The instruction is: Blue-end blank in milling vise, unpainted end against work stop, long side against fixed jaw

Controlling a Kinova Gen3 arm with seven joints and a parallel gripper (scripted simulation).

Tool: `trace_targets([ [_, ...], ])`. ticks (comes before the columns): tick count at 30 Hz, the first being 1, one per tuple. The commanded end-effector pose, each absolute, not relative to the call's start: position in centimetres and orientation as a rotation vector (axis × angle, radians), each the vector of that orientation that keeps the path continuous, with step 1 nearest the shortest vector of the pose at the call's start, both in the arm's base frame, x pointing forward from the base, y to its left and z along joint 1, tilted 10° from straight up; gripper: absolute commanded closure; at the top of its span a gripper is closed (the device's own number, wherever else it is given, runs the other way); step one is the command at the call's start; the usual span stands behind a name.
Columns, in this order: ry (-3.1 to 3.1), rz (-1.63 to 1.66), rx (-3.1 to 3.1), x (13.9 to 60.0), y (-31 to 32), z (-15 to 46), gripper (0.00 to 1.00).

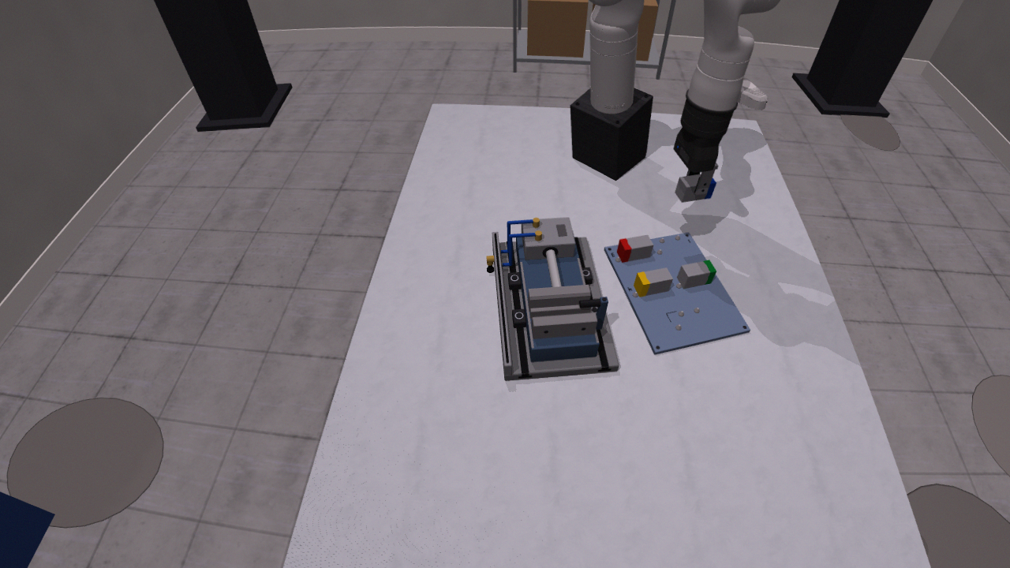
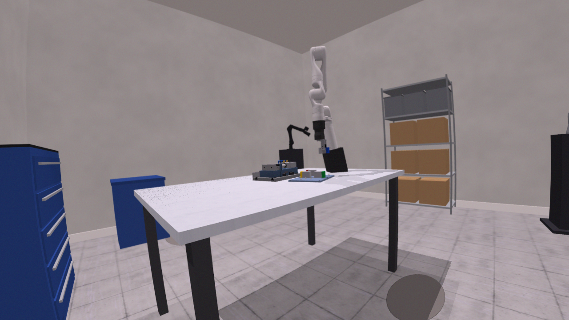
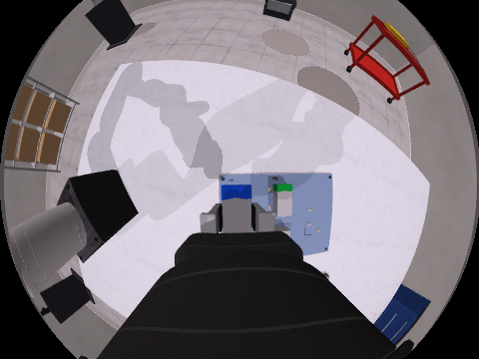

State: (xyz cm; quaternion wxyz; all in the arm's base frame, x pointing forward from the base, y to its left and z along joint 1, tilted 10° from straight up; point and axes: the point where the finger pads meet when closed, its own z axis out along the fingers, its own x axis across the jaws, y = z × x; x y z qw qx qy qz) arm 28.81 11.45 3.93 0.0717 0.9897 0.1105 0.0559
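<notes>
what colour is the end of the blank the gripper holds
Blue, on the blank in the gripper; clearest in the wrist view.

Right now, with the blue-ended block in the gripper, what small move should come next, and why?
Probably carry it sideways toward the vise, keeping its height. The gripper is shut on the blue-ended block and holds it in the air beyond the far edge of the plate. The red, yellow and green blocks lie on that plate, so a high path should clear them.
</notes>
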Motion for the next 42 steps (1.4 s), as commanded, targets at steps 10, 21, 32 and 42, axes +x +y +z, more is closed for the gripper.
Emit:
trace_targets([
  [10, 0.336, 0.175, 2.977, 29.0, 11.7, 3.5, 1.0],
  [21, 0.346, 0.179, 2.976, 29.1, 11.8, 3.3, 1.0],
  [32, 0.339, 0.178, 2.977, 29.1, 11.5, 2.9, 1.0],
  [42, 0.341, 0.182, 2.978, 29.1, 11.5, 2.9, 1.0],
])
